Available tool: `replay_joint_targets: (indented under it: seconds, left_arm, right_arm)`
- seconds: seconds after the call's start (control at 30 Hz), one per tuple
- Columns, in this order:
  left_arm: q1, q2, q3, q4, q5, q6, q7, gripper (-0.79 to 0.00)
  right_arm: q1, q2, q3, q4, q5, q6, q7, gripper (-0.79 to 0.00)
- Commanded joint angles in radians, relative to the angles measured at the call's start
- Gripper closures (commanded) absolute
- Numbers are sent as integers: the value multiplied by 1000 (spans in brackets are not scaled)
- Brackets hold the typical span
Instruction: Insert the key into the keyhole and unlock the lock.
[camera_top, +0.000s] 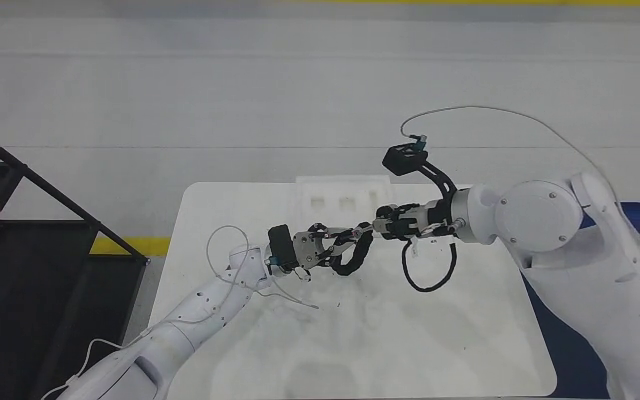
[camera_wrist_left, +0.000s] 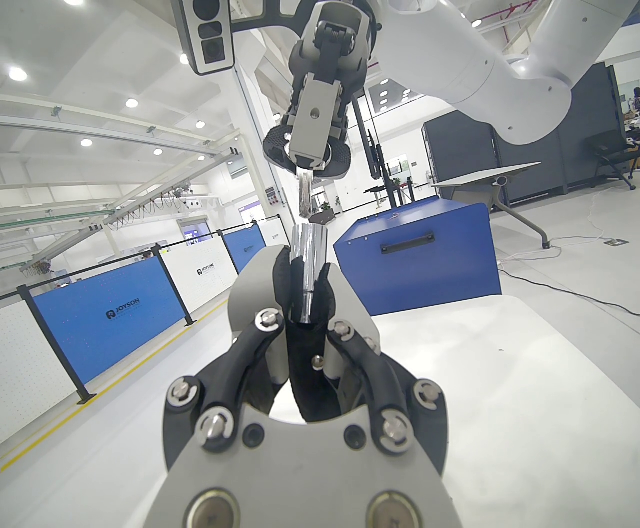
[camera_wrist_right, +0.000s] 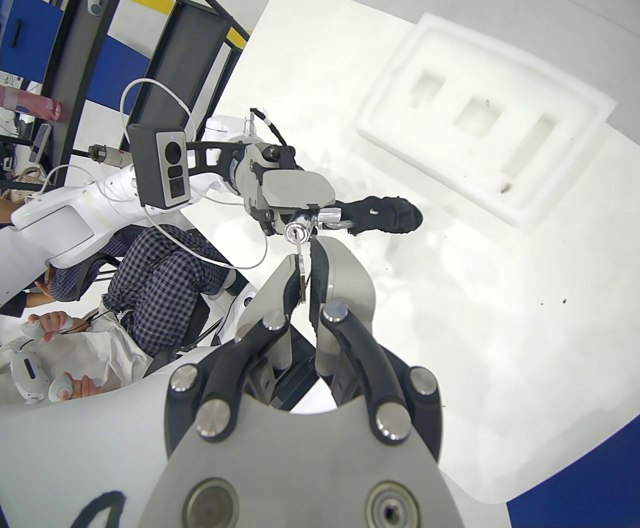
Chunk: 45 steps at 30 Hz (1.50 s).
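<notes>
Quick status from our side: we're about halfway, and the fiddly bit is what's left.

The lock (camera_wrist_left: 307, 260) is up off the bench (camera_top: 450, 340). The left hand (camera_wrist_left: 303, 274) is closed around its shiny cylinder, with the keyhole (camera_wrist_right: 295, 231) end pointing out toward the other arm. The right hand (camera_wrist_right: 307, 260) is pinched shut on the head of the key (camera_wrist_right: 299, 252), and the blade sticks out straight at the lock. So both pickups are done, and as far as we can see the alignment is too: the blade sits right on the lock's axis.

Insertion looks barely begun, if it's begun at all. From the left wrist the key tip is right at the end of the lock, with nearly the whole blade outside it. From the right wrist the tip looks like it's touching the keyhole face. We can't tell whether it's actually in the slot or just resting on it.

We reckon what's left is pushing the blade fully home, then turning it to unlock. Nothing shows the lock opened yet.

The white foam tray (camera_wrist_right: 480, 115) lies on the bench well beyond the lock.
</notes>
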<state>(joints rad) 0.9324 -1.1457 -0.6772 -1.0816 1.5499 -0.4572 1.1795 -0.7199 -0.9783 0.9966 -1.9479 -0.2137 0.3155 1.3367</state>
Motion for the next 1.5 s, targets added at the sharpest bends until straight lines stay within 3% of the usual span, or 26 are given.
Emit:
replay_joint_targets:
  seconds: [0.0,1.27,1.47]
  left_arm:
    - [0,0,0,0,0,0,0,0]
    - [0,0,0,0,0,0,0,0]
    - [0,0,0,0,0,0,0,0]
  right_arm:
    - [3,0,-5,2,1,10,5,0]
    - [16,-5,-52,9,13,50,-41,0]
    - [39,-7,-83,2,-42,62,-17,0]
